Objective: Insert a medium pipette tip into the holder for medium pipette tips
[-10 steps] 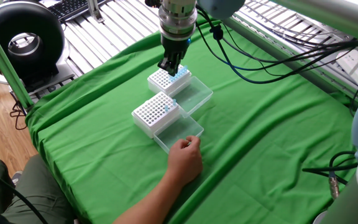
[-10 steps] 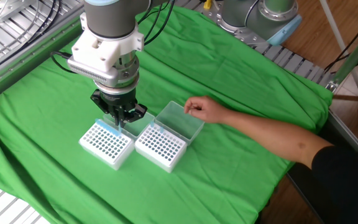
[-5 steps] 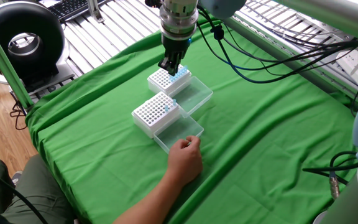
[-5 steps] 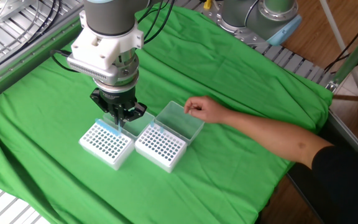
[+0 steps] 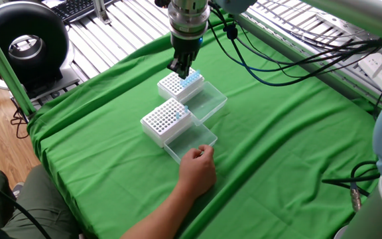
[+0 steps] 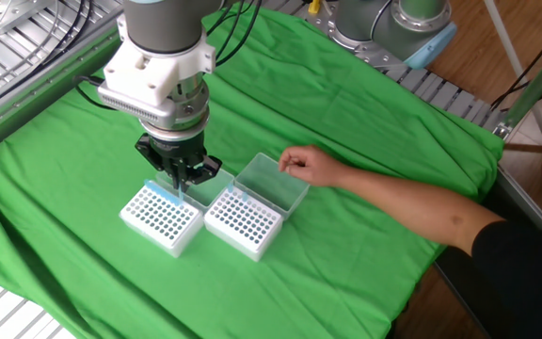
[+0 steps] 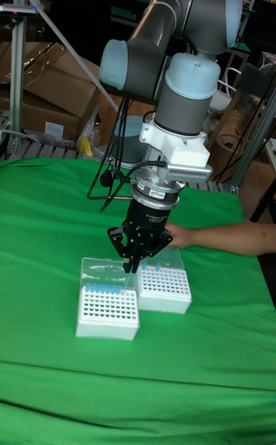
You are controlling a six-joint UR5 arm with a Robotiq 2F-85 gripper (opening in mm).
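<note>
Two look-alike white racks with hole grids and open clear lids lie side by side on the green cloth. I cannot tell which one is the holder for medium pipette tips. One rack (image 5: 178, 85) (image 6: 161, 218) (image 7: 107, 312) has a row of blue-topped tips along one edge. The other rack (image 5: 166, 120) (image 6: 243, 226) (image 7: 163, 285) has two blue-topped tips near one corner. My gripper (image 5: 180, 68) (image 6: 179, 181) (image 7: 129, 264) hangs just above the row of tips, fingers drawn together. A thin pipette tip seems to hang between them, barely visible.
A person's hand (image 5: 197, 167) (image 6: 304, 166) rests on the clear lid of the second rack, the forearm reaching in from the table edge. Cables (image 5: 277, 63) trail behind the arm. A black round device (image 5: 25, 40) stands off the table's corner.
My gripper has risen slightly above the rack with the row of tips. The racks and the person's hand have not moved.
</note>
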